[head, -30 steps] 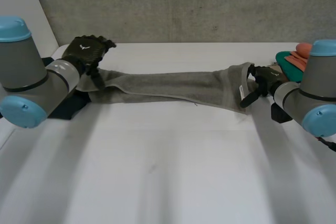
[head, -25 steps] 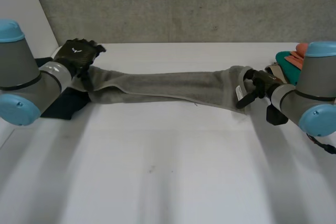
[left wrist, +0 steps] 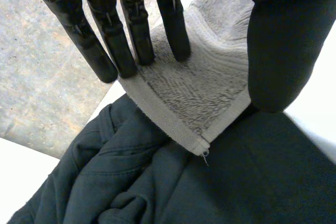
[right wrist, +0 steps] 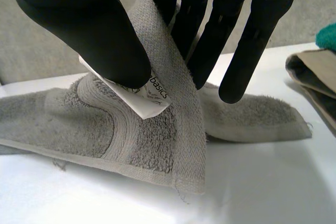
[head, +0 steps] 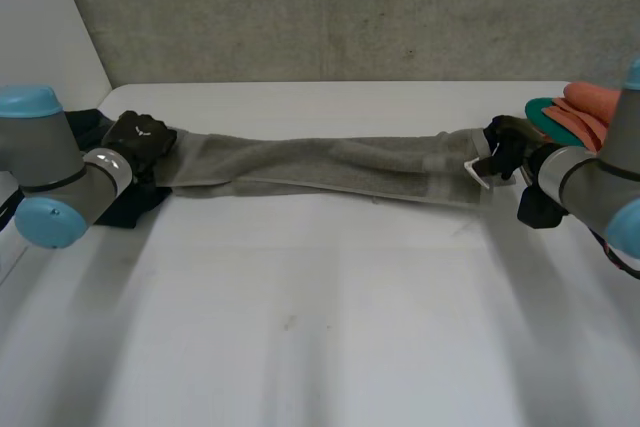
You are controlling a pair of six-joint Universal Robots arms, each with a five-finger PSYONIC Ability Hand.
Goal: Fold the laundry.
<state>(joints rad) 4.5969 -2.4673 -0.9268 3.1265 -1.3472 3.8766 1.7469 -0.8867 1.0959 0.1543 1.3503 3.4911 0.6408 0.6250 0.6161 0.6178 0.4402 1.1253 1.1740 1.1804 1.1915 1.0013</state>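
1. Left hand (head: 140,137) sits low at the left edge of the table (head: 320,327), with its grey forearm angling in from the near left. Its straight fingers (left wrist: 134,30) lie on one face of a corner of the grey towel (left wrist: 210,98), and the thumb (left wrist: 278,40) is near the hem, not yet pinching the cloth.
2. At the right edge, the right hand (head: 503,147) reaches in level with the left. Its thumb (right wrist: 89,30) and fingers (right wrist: 210,35) are closed on a raised fold at the towel's other end.
3. Between the two hands, the towel runs as a long folded band across the table, from its left edge almost to its right.
4. The left wrist view shows the corner lying over a dark garment (left wrist: 147,182). In the head view that garment is a patch beside the left arm.
5. The right wrist view shows a white label (right wrist: 149,95) printed "basics" under the thumb, and a tan folded item (right wrist: 315,77) just beyond the towel's end.
6. Farther back, orange and teal clothes (head: 575,107) lie at the far right corner, against the concrete wall (head: 330,7).
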